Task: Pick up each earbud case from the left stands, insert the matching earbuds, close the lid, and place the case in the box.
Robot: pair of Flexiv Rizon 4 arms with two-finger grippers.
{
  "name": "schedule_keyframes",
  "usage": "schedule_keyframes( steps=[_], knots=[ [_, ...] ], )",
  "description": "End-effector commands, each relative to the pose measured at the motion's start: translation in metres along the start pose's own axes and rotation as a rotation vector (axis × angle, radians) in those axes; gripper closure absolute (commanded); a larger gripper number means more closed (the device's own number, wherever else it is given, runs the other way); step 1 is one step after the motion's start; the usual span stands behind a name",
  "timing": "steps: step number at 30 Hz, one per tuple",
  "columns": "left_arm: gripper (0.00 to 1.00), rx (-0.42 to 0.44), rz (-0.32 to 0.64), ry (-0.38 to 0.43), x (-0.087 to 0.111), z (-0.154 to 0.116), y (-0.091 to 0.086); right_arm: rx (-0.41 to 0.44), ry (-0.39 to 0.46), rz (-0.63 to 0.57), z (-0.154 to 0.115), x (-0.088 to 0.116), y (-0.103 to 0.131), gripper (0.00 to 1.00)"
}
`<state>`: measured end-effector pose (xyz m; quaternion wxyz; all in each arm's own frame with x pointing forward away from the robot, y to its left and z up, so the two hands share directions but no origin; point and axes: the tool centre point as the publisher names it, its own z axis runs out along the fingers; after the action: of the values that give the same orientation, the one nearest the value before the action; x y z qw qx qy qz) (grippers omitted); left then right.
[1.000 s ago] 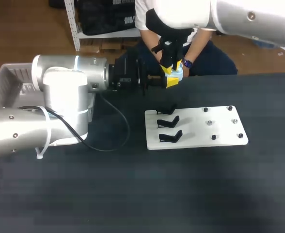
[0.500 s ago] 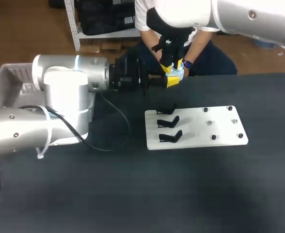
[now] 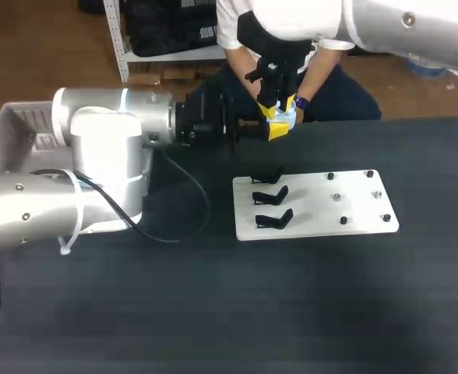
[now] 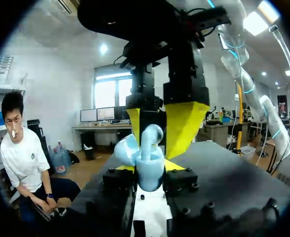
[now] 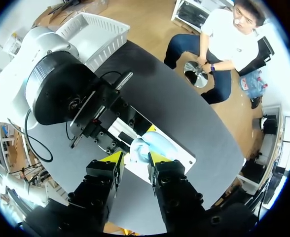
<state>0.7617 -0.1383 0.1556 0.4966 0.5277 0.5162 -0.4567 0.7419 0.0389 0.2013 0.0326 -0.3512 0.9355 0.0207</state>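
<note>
**Earbud case, held aloft at the table's far edge**

- Table: dark matte top.
- White plate: lies flat, right of the table's middle and closer to the far edge than the near one. Three black stands run in a column down its left side. Small black pegs are dotted over its right half.
- Left arm: comes in from the table's left side and lies level, pointing right along the far edge.
- Left pincer: clamped on the earbud case. It is parted only as wide as the case's lower body, with one yellow tip pressed to each flank.
- Right arm: comes in over the table's far right corner.
- Right pincer: points straight down onto the case from above, directly over the left pincer. It is not gripping the case.
- Case, appearance: pale blue, glossy and rounded. A cup-like body sits upright. One curved lobe rises above the body and another leans off to one side, so the lid appears swung open. The inside is hidden.
- Case, location: in the air above the table's far edge, just beyond the plate's far left corner and clear of the plate.
- White basket: by the table's far left corner, well apart from the case.
</note>
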Motion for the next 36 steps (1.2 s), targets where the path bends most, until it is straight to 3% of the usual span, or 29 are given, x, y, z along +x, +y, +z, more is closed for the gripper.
schedule_keyframes(
  steps=[1, 5, 19, 26, 28, 31, 32, 36],
  knots=[
    [1.00, -0.005, 0.005, -0.006, 0.001, -0.002, -0.002, -0.011, 0.000, 0.009, -0.003, 0.000, -0.002, 0.66],
    [1.00, -0.005, 0.005, -0.006, 0.001, -0.002, -0.002, -0.012, -0.003, 0.023, -0.004, 0.000, -0.003, 0.62],
    [1.00, -0.005, 0.005, -0.006, 0.001, -0.002, -0.002, -0.005, -0.019, 0.028, -0.016, 0.003, 0.002, 0.65],
    [1.00, -0.005, 0.005, -0.006, 0.001, -0.002, -0.002, 0.009, -0.031, 0.036, -0.022, 0.016, 0.008, 0.69],
    [1.00, -0.005, 0.005, -0.006, 0.001, -0.002, -0.002, 0.001, -0.038, 0.040, -0.026, 0.023, 0.011, 0.84],
    [1.00, -0.005, 0.005, -0.006, 0.001, -0.002, -0.002, -0.008, -0.045, 0.046, -0.028, 0.031, 0.015, 0.90],
    [1.00, -0.005, 0.005, -0.006, 0.001, -0.002, -0.002, -0.015, -0.046, 0.055, -0.028, 0.035, 0.016, 1.00],
    [1.00, -0.005, 0.005, -0.006, 0.001, -0.002, -0.002, -0.028, -0.040, 0.064, -0.024, 0.041, 0.017, 1.00]
  ],
)
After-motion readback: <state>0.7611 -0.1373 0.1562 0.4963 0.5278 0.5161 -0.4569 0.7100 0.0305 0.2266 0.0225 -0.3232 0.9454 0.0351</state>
